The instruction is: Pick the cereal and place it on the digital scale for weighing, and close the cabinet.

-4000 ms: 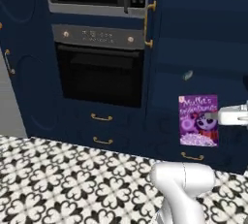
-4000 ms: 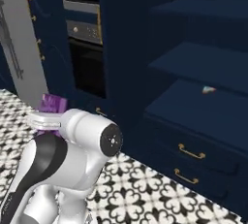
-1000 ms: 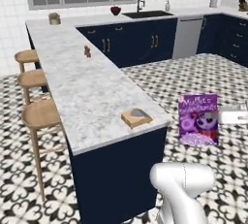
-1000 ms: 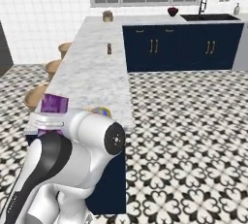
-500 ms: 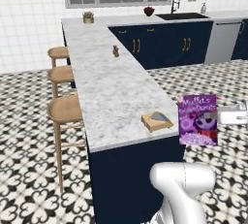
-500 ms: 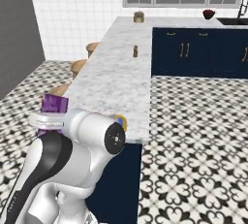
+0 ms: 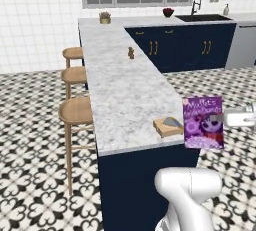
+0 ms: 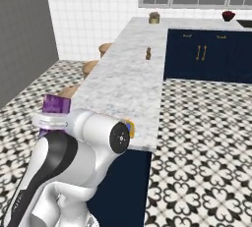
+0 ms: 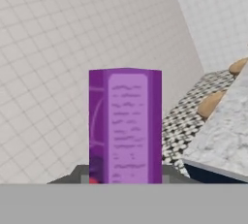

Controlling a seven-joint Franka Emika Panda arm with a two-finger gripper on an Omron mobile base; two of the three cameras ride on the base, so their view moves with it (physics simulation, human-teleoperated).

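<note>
1. Left base view: the cereal [image 7: 203,122] hangs upright in the air just off the near right corner of the marble counter [image 7: 120,80], its purple front with the cartoon face turned toward us. The gripper [image 7: 220,119] comes in from the right and is clamped on the box's right edge. The scale [image 7: 168,126], a low tan slab with a grey patch on top, lies on the counter at that near right corner, just beside the box and not touching it. A small brown figure [image 7: 131,52] stands at the middle of the counter's right edge, a potted plant [image 7: 104,17] at its far end. Three stools [image 7: 76,110] line the counter's left side.

2. Right base view: the white arm [image 8: 74,147] covers most of the near counter end. The top of the box [image 8: 56,104] pokes up behind it at the left.

3. Hand view: the box's narrow side [image 9: 127,126] stands upright between the fingers, gripped low down; a counter corner [image 9: 223,136] and two stool seats [image 9: 215,103] lie to the right.
</note>
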